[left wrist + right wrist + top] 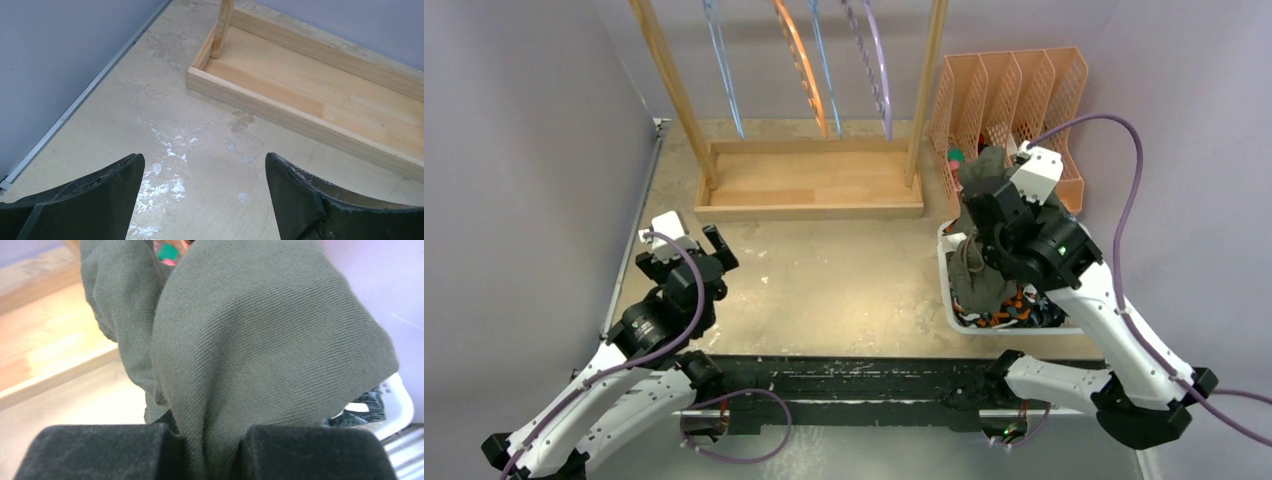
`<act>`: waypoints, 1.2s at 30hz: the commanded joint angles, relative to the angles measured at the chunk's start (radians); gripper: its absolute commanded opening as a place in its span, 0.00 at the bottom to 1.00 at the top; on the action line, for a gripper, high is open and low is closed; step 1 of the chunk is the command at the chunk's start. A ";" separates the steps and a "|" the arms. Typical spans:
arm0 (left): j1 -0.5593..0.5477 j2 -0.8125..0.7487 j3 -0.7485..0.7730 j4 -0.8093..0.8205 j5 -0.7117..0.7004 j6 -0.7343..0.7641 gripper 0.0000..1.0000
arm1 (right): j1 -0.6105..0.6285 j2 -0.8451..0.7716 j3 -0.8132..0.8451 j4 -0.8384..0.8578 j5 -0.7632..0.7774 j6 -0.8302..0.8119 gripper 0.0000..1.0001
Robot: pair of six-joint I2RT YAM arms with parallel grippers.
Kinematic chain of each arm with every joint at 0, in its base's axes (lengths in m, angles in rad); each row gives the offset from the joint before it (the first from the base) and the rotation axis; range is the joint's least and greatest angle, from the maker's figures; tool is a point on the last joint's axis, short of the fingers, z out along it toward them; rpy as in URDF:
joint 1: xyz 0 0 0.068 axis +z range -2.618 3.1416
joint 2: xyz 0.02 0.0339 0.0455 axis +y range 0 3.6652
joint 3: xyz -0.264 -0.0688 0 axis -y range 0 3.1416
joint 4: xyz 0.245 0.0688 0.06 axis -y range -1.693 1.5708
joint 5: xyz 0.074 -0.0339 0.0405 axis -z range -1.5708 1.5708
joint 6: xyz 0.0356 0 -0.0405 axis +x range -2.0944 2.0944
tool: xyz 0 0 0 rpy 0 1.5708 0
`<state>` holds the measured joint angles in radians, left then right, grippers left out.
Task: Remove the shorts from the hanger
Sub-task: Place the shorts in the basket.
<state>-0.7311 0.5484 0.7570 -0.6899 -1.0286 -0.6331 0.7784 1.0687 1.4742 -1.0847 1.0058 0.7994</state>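
Inventory, counted:

- Arms (1114, 330): two. One purple cable (1124, 200) is seen on each.
- Grippers: two, the left gripper (205, 165) spread wide with nothing between its fingers, the right gripper (210, 440) clamped on cloth.
- Olive shorts (260, 340): one pair, pinched between the right fingers.
- Bin (1024, 329): one, white, beneath the right gripper.
- Patterned shorts (1014, 305): one orange-black-white pair is made out in the bin. The dark cloth beside it cannot be counted.
- Stand (809, 195): one, wooden, ahead of the left gripper, with two uprights.
- Hangers (804, 70): four are counted on the stand, two blue, one orange and one purple.
- Organiser (1014, 90): one, peach mesh, beyond the right gripper. Four slots are counted.
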 commanded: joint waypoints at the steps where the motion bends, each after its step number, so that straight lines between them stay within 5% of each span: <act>1: 0.003 0.015 0.019 0.011 -0.020 0.000 0.91 | -0.167 -0.003 -0.065 0.194 -0.110 -0.209 0.00; 10: 0.002 0.002 0.014 0.016 -0.029 -0.003 0.90 | -0.348 -0.095 -0.071 0.208 -0.082 -0.151 0.00; 14: 0.004 0.017 0.015 0.022 -0.016 0.006 0.91 | -0.371 -0.049 0.028 0.026 0.056 -0.004 0.00; 22: 0.003 0.024 0.018 0.020 -0.012 0.006 0.91 | -0.454 -0.180 -0.371 0.221 -0.224 0.211 0.00; 30: 0.002 0.010 0.015 0.021 -0.008 0.006 0.91 | -0.768 -0.212 -0.658 0.440 -0.513 0.237 0.00; 36: 0.003 0.001 0.014 0.019 -0.006 0.001 0.90 | -0.811 -0.201 -0.807 0.499 -0.539 0.393 0.00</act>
<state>-0.7311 0.5610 0.7570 -0.6907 -1.0283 -0.6346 -0.0212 0.8684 0.7322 -0.6384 0.5220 1.0668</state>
